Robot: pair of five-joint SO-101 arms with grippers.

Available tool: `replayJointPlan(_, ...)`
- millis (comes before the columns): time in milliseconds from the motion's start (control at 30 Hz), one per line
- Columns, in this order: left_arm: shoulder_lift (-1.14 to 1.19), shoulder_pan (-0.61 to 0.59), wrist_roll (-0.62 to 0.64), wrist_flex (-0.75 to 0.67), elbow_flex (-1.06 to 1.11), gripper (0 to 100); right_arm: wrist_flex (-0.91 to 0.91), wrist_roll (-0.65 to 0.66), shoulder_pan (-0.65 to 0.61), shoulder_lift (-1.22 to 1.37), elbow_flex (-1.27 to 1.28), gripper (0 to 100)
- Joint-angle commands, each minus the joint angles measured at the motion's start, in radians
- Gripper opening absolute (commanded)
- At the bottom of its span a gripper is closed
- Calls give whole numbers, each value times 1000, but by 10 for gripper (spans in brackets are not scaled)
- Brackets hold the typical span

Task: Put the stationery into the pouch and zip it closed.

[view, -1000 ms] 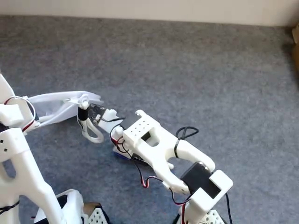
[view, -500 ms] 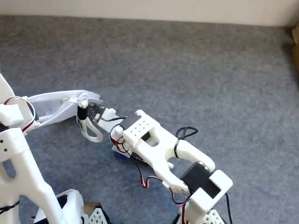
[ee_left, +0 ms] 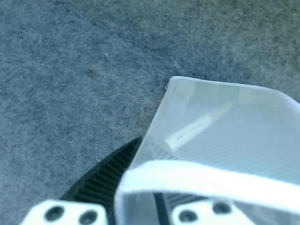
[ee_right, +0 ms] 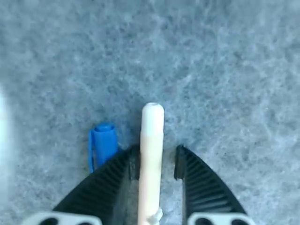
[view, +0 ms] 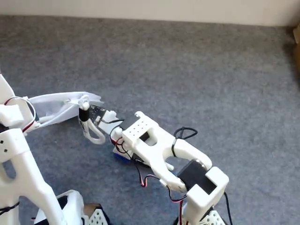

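High view: right arm (view: 159,145) stretches across the grey table (view: 211,70) toward the white mesh pouch (view: 56,105) on the left arm's side.
Left tool (ee_left: 140,199): pinching the pouch's white rim band; one black ribbed finger (ee_left: 105,180) shows through the mesh.
Pouch: runs out from the left tool toward the right tool.
Inside pouch: pale pen-like stick (ee_left: 194,129), seen through the mesh.
Right tool (ee_right: 157,154): open around a cream pen (ee_right: 152,136), whose tip pokes past the fingertips.
Pen vs pouch: right tool sits over bare table, away from the pouch; the tip is outside.
Blue marker (ee_right: 101,143): lying on the table, just beside one right-tool finger.
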Motion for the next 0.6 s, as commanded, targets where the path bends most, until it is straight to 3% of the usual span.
replayJointPlan(0,33,-13,11,-17,44,8,24,12,4,5,-10,123)
replayJointPlan(200,33,-13,11,-17,44,8,62,12,-1,2,-13,5)
replayJointPlan(567,33,-13,9,-17,44,8,243,9,31,2,-173,5)
